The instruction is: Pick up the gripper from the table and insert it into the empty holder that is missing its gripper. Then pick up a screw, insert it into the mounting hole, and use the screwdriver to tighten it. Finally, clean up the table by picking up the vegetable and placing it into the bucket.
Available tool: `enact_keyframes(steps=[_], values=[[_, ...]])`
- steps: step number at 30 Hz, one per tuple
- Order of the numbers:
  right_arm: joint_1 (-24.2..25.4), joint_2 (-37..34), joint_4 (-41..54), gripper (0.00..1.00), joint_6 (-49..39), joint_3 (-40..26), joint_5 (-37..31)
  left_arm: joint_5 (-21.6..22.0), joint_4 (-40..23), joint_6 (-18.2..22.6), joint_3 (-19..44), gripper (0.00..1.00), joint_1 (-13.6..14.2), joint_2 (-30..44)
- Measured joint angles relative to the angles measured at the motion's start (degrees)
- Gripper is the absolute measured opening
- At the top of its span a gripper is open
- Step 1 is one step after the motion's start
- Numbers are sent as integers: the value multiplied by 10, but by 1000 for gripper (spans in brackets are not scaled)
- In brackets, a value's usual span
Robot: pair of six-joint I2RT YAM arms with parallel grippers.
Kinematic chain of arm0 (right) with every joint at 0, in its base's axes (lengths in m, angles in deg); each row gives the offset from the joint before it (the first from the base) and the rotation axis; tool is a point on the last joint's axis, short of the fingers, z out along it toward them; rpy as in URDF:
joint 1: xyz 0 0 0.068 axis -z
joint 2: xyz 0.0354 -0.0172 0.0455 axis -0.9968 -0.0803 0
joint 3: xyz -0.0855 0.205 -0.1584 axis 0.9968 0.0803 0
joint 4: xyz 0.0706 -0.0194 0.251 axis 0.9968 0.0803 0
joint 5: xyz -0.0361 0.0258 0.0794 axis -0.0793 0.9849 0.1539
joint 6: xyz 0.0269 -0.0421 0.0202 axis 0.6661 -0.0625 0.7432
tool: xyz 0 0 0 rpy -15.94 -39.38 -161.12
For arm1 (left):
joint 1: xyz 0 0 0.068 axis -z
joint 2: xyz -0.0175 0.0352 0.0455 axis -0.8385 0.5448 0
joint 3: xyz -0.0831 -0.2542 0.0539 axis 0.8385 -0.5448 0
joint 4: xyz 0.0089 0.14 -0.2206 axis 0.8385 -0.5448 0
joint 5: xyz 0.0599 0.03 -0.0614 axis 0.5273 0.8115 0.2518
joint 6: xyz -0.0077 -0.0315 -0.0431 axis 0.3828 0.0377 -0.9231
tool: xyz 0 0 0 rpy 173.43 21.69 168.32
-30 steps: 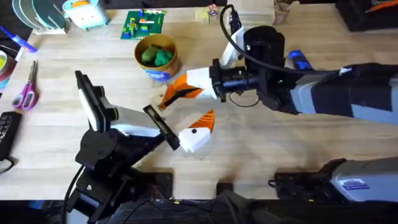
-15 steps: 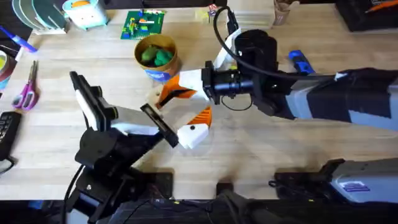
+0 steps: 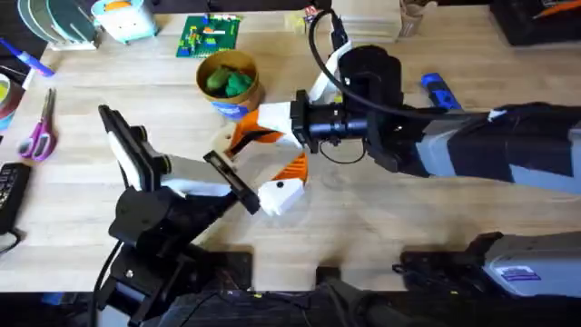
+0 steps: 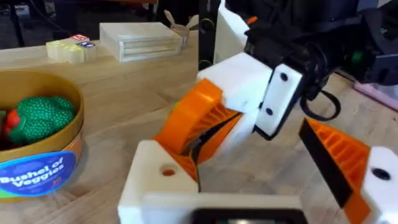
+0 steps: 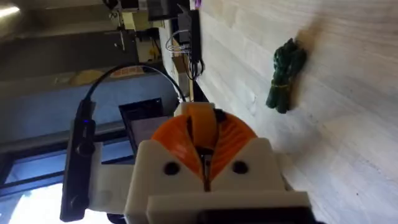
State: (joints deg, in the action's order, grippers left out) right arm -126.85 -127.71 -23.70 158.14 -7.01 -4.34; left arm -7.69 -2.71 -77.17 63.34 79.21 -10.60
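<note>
**Ann:** Leftward goes the right arm! Its right gripper (image 3: 243,136) has slid further left across the table (image 3: 408,218) since a second ago, and now sits just on the near side of the bucket (image 3: 229,86).

**Ben:** And that claw is clamped shut. From its wrist camera I see an orange piece pinched between the ribbed pads, which I take to be the gripper (image 5: 202,127).

**Ann:** The left gripper (image 3: 289,184) waits just beside it, spread wide. It has one orange finger on the right and the bare white holder (image 4: 155,177) on the left.

**Ben:** The part is right up against that holder, but I can't tell if it's seated.

**Ann:** So how do you do this well?

**Ben:** Line the wedge up square with the holder and push slowly along its length. The left arm should stay rigid. Don't let go until the mounting hole (image 4: 166,171) is clear for the screw.

**Ann:** What's left on the table?

**Ben:** The vegetable (image 5: 285,74) is lying on the wood. The blue screwdriver (image 3: 438,89) is far right.
</note>
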Motion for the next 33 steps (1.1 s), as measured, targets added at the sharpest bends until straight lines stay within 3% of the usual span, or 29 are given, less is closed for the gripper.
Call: enact_keyframes(steps=[15, 33], values=[[29, -3, 13, 362, -16, 0, 70, -27, 2, 16, 0, 994, 1, 0], [73, -13, 17, 545, -29, 0, 136, -78, 3, 38, 0, 992, 12, -2]])
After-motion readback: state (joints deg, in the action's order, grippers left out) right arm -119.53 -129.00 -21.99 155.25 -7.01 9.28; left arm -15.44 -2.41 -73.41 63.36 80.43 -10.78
